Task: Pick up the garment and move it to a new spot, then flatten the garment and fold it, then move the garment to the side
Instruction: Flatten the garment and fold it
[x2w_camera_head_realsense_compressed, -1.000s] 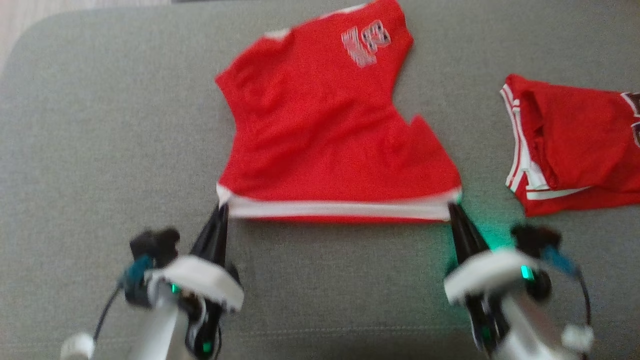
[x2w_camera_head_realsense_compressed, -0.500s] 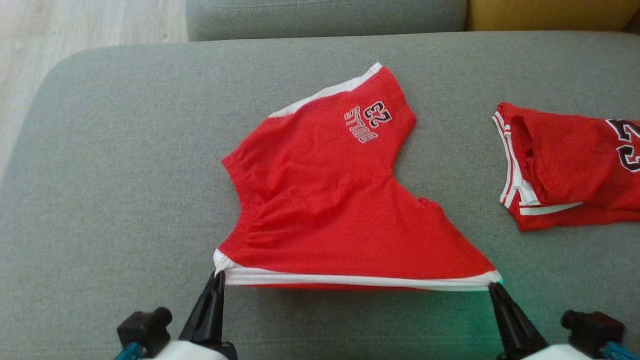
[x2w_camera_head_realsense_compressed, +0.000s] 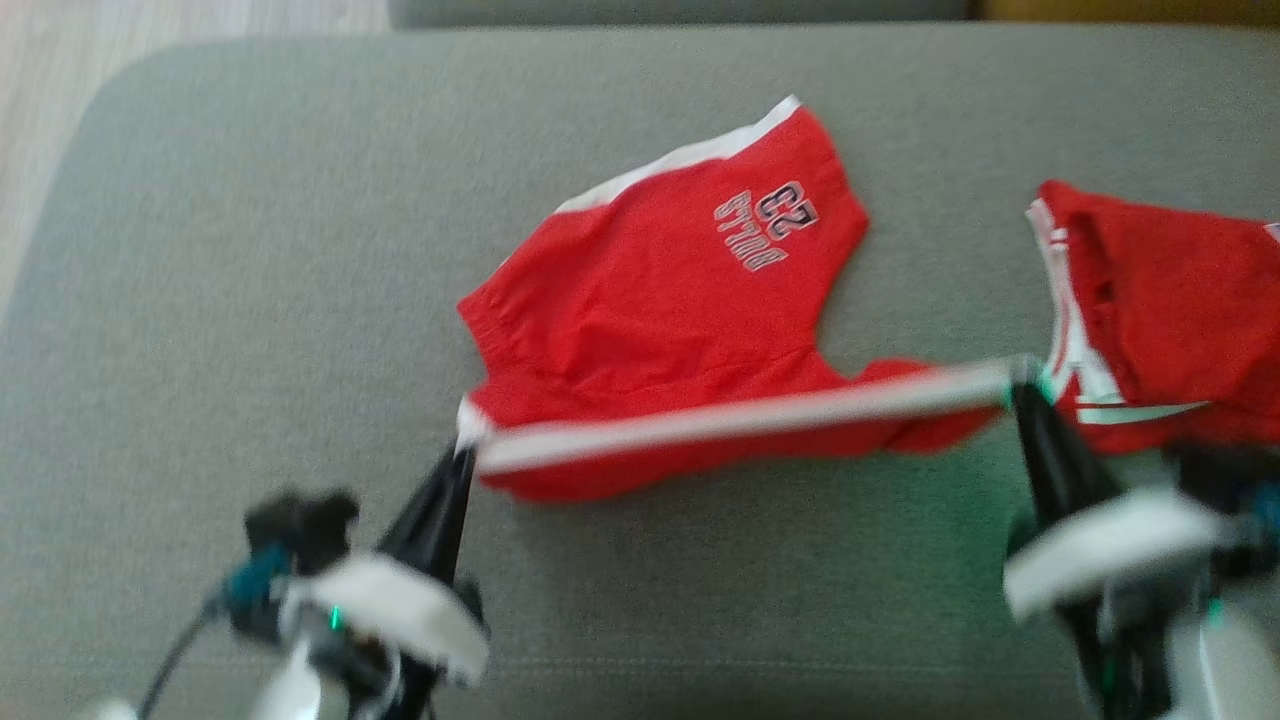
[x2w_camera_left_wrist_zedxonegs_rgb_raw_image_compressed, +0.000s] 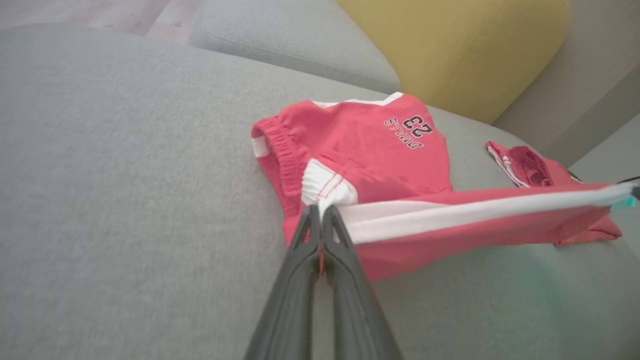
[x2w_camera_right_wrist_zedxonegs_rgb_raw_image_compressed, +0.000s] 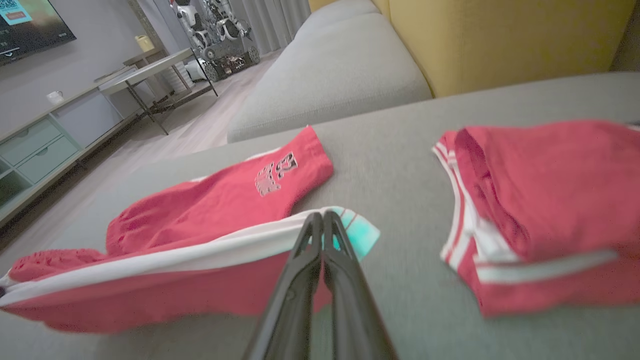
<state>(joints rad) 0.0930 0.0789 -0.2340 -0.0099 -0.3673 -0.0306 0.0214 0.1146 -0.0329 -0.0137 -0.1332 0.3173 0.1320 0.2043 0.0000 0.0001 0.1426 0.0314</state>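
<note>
Clamping hem corners of the red shorts lying on the grey cushion, left tool and right tool are stretching them taut; the right is sitting just beside the second red garment, risking dragging it along.

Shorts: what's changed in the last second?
The hem, pinched at its corners by the left gripper and right gripper, has lifted and travelled away from the robot over the shorts, the right end further, starting a fold. Unchanged: both grips shut, the printed leg flat, the other red garment lying to the right.
</note>
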